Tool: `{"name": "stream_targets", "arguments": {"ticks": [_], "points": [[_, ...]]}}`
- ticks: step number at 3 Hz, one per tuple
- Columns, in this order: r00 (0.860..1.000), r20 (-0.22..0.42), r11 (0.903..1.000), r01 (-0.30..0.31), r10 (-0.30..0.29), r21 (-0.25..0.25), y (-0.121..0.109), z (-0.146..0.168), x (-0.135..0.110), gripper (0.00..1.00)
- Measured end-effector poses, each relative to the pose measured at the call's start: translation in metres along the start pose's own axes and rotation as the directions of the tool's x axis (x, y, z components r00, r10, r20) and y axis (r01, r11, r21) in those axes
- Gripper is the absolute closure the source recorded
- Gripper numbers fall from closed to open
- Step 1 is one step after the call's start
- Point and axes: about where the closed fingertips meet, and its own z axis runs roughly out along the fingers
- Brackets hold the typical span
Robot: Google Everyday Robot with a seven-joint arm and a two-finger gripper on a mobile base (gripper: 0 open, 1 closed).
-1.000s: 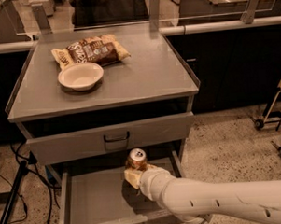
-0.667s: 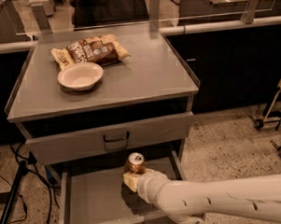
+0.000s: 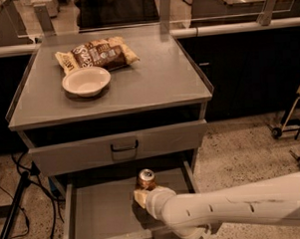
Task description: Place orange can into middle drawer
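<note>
The orange can (image 3: 146, 179) stands upright over the back right part of the open middle drawer (image 3: 101, 211), low above or on its bare grey floor. My gripper (image 3: 142, 194) reaches in from the right on a white arm (image 3: 233, 207) and is shut on the can's lower part, with a pale fingertip (image 3: 140, 197) showing just below the can. The can's silver top and pull tab face up.
Above the open drawer is a closed grey drawer front with a dark loop handle (image 3: 124, 146). On the cabinet top (image 3: 158, 76) lie a brown-and-cream snack bag (image 3: 97, 53) and a white bowl (image 3: 86, 81). A stand leg and cables (image 3: 11, 207) are at the left, and a wheeled base (image 3: 290, 130) at the right.
The gripper and the can have moved a little lower into the drawer, and the arm has shifted slightly to the left.
</note>
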Motion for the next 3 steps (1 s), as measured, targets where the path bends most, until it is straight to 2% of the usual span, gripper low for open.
{"name": "stream_targets", "arguments": {"ticks": [1,2,3], "points": [[1.0,-0.001,1.0,-0.001,0.001,0.001,0.0,0.001,0.001,1.0],[0.999,-0.018,0.9987,-0.046,0.047,0.021,0.004,0.008,0.01,1.0],[0.995,-0.023,0.9936,-0.092,0.093,0.066,0.002,0.027,0.021,1.0]]}}
